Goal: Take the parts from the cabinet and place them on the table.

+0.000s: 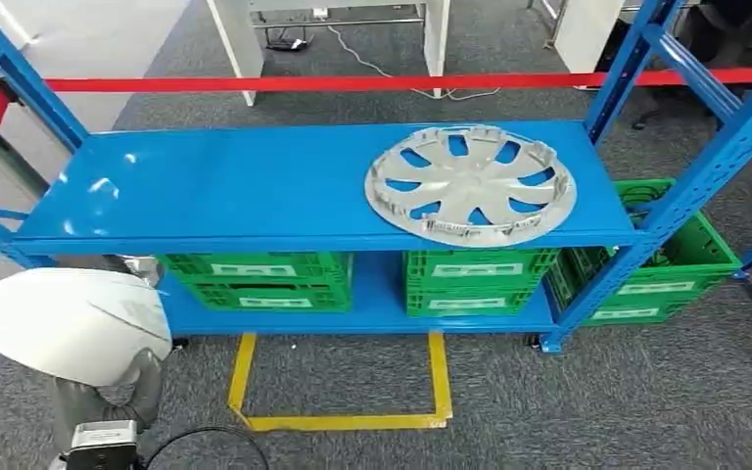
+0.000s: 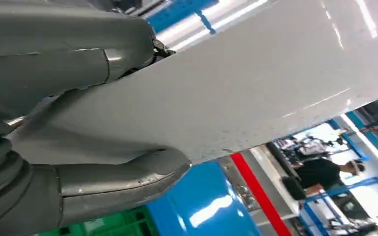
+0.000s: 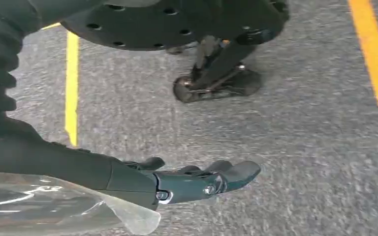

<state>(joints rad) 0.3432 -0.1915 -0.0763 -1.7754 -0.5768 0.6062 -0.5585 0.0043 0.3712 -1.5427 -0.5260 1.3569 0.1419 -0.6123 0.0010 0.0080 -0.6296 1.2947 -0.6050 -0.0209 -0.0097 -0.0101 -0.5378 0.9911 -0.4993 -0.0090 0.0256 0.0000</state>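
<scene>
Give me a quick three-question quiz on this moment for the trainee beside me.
1. True or false: the left hand holds a white panel.
2. Multiple choice: the silver wheel cover lies on A) the floor, B) the top blue shelf, C) a green crate.
3. Fill in: the right hand hangs over the grey ____.

Key: 1 true; 2 B; 3 floor.

Silver hubcap flat on top shelf; white panel held low
</scene>
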